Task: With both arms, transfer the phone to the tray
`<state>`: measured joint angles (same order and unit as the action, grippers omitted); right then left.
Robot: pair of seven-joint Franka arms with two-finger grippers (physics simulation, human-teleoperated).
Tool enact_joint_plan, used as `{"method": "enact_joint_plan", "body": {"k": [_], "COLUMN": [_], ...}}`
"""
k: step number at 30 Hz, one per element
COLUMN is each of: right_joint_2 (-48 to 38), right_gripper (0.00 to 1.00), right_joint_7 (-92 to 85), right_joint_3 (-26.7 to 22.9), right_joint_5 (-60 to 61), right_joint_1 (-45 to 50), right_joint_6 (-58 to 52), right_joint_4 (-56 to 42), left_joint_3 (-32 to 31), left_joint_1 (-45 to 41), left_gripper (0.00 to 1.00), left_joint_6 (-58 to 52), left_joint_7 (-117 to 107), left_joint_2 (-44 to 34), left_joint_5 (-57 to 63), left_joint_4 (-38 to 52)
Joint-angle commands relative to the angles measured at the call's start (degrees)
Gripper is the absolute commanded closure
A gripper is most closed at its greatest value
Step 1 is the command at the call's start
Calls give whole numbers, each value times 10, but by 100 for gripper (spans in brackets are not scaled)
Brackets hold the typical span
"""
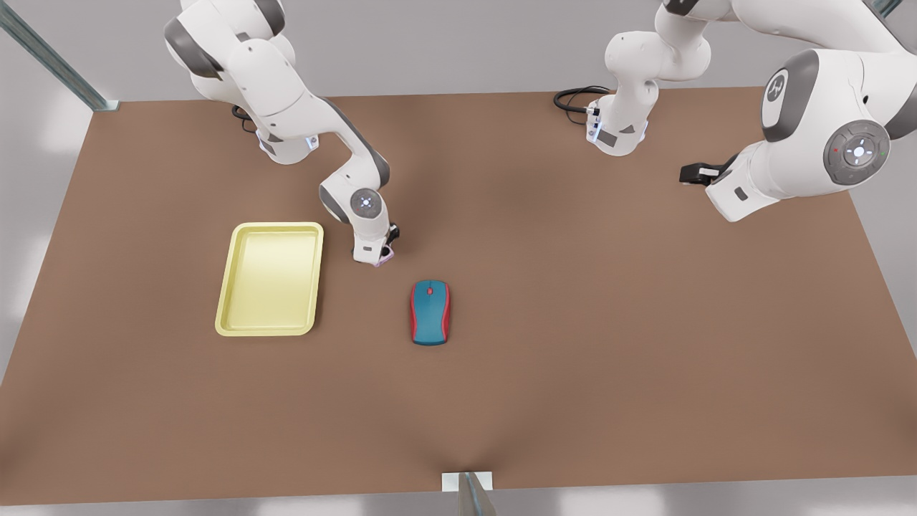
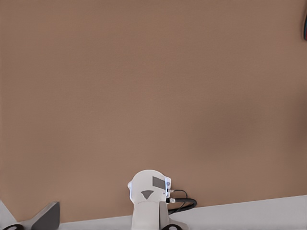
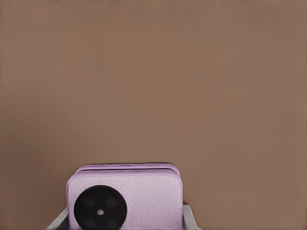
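The phone (image 3: 125, 197) is grasped in the right end effector (image 1: 385, 252), carried just above the worktop (image 1: 573, 301) between the tray (image 1: 271, 278) and the mouse (image 1: 430, 312), nearer the mouse. Only a narrow edge of the phone appears to be pinched, so a slip or rotation could be caused by a quick swing toward the tray. The tray rim could be clipped if the phone is carried too low. The left end effector (image 1: 696, 174) waits well apart at the front view's right; whether it is released or clenched cannot be told.
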<state>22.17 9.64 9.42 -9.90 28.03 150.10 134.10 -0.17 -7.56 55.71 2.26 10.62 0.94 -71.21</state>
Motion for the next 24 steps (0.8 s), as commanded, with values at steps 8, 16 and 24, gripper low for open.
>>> {"method": "enact_joint_plan", "body": {"k": [8,16,24], "right_joint_2": [-143,-193,-226], "right_gripper": [37,0,0], "right_joint_7": [-61,-161,-159], "right_joint_3": [-1,-2,7], "right_joint_5": [1,3,56], "right_joint_1": [-162,-303,-299], "right_joint_6": [-117,-147,-546], "right_joint_4": [3,71,-333], "left_joint_3": [0,2,2], "left_joint_1": [0,0,1], "left_gripper": [0,0,0], "left_joint_6": [-1,39,163], "left_joint_7": [0,1,1], "left_joint_2": [2,7,-53], "left_joint_5": [1,2,11], "left_joint_4": [1,5,-106]}}
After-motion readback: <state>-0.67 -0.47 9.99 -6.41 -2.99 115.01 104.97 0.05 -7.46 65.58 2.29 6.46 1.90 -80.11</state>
